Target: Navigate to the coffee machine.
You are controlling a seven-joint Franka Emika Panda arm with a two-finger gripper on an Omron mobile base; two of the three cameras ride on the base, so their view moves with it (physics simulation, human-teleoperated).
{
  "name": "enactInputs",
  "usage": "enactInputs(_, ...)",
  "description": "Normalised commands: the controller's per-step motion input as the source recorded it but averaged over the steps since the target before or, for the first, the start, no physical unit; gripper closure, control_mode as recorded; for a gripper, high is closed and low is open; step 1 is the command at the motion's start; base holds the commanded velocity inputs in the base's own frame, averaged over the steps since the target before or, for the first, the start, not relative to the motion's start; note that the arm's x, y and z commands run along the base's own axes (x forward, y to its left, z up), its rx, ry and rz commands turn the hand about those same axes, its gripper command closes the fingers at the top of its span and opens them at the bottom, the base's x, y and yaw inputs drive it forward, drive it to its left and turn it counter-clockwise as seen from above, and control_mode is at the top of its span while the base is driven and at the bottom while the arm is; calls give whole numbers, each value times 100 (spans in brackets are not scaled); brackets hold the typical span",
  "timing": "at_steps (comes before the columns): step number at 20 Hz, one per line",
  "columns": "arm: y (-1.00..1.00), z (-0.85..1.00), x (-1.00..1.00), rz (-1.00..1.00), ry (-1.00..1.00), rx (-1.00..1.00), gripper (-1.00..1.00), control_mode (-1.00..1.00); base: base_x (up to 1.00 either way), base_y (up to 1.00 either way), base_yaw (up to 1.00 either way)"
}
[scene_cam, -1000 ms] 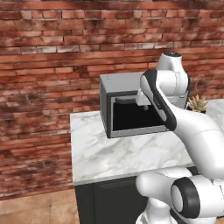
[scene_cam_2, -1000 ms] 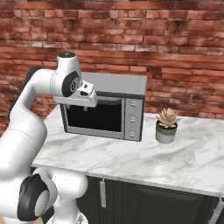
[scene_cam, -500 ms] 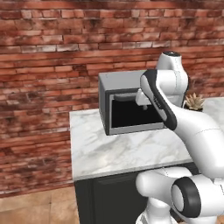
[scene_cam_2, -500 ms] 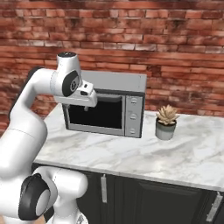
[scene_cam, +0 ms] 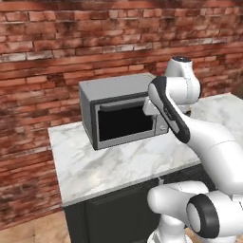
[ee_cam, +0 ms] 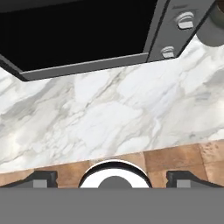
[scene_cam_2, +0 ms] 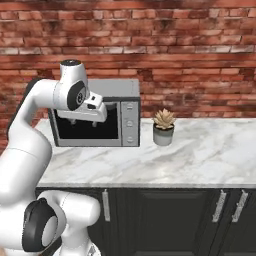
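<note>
The coffee machine is out of view. My gripper (ee_cam: 112, 178) hangs open over the marble counter (ee_cam: 109, 118), just in front of a grey microwave (ee_cam: 87, 35) with a dark window. Its two dark fingertips (ee_cam: 41, 177) stand far apart with nothing between them. From the right base, the hand and gripper (scene_cam_2: 84, 120) sit in front of the microwave (scene_cam_2: 127, 90) door. On the left base side, my white arm crosses the right side of the microwave (scene_cam: 118, 95).
A small potted succulent (scene_cam_2: 163, 127) stands on the counter (scene_cam_2: 200, 155) just right of the microwave. Dark cabinets (scene_cam_2: 165, 215) run under the counter. A red brick wall (scene_cam_2: 175, 50) backs it. The counter's left end (scene_cam: 57, 161) drops to tiled floor.
The whole picture has slid left in both base views, so the base has mainly turned to the right. More counter shows right of the plant. The arm keeps its pose.
</note>
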Motion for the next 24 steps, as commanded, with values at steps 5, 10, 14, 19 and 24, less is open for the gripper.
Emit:
enactInputs(5,0,0,0,0,0,0,-100,100,-53,-3,-69)
enactInputs(10,0,0,0,0,0,0,-100,100,-36,0,-78)
enactInputs(14,0,0,0,0,0,0,-100,100,-24,0,-81)
enactInputs(19,0,0,0,0,0,0,-100,100,-21,-3,-81)
enactInputs(24,0,0,0,0,0,0,-100,100,-20,-17,-79)
